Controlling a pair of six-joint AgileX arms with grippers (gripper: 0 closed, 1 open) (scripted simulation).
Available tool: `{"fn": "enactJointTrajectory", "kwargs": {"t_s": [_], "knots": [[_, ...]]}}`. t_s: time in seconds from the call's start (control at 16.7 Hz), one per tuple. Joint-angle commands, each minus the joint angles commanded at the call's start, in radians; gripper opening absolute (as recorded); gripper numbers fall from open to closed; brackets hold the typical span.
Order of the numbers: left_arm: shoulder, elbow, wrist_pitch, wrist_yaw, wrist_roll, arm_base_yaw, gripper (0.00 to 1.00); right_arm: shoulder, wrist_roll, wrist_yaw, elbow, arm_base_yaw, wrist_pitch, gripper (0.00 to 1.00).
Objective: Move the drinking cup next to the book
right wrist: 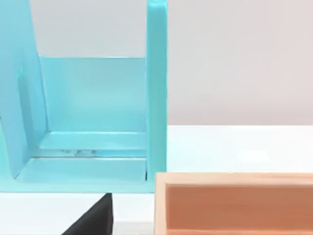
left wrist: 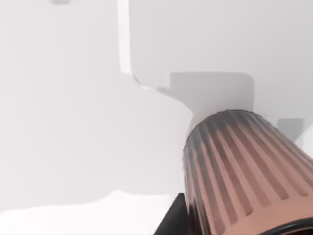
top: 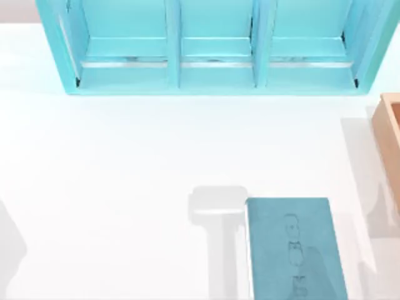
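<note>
One book [top: 294,250] on the table [top: 125,187], lying flat at the near edge toward the right side, teal cover up with little outline drawings running down it. One drinking cup [left wrist: 244,171], and it's right up close in the left wrist view: ribbed, reddish-brown, sitting over the white tabletop with a dark bit of the arm beside it. Honestly can't tell whether the left gripper's fingers are closed around it, so not calling that one.

Along the far edge there's one big light-blue shelf unit [top: 212,56] with three compartments across. One tan wooden box [top: 390,137] at the right edge. The right wrist view looks past that box [right wrist: 234,205] at the shelf's end compartment [right wrist: 93,122].
</note>
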Motion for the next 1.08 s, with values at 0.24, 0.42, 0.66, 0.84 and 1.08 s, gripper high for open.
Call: {"fn": "enactJointTrajectory", "kwargs": {"t_s": [0.24,0.42,0.66,0.84,1.08], "knots": [[-0.038,0.073,-0.114,0.000,0.002,-0.003,0.00,0.000,0.000,0.000,0.000,0.000,0.000,1.00],[-0.064,0.119,-0.187,0.000,-0.001,-0.005,0.00,0.000,0.000,0.000,0.000,0.000,0.000,1.00],[-0.062,0.120,-0.189,0.000,0.000,-0.003,0.00,0.000,0.000,0.000,0.000,0.000,0.000,1.00],[-0.058,0.129,-0.189,-0.004,-0.025,-0.018,0.00,0.000,0.000,0.000,0.000,0.000,0.000,1.00],[-0.030,0.185,-0.191,-0.031,-0.204,-0.125,0.00,0.000,0.000,0.000,0.000,0.000,0.000,1.00]]}}
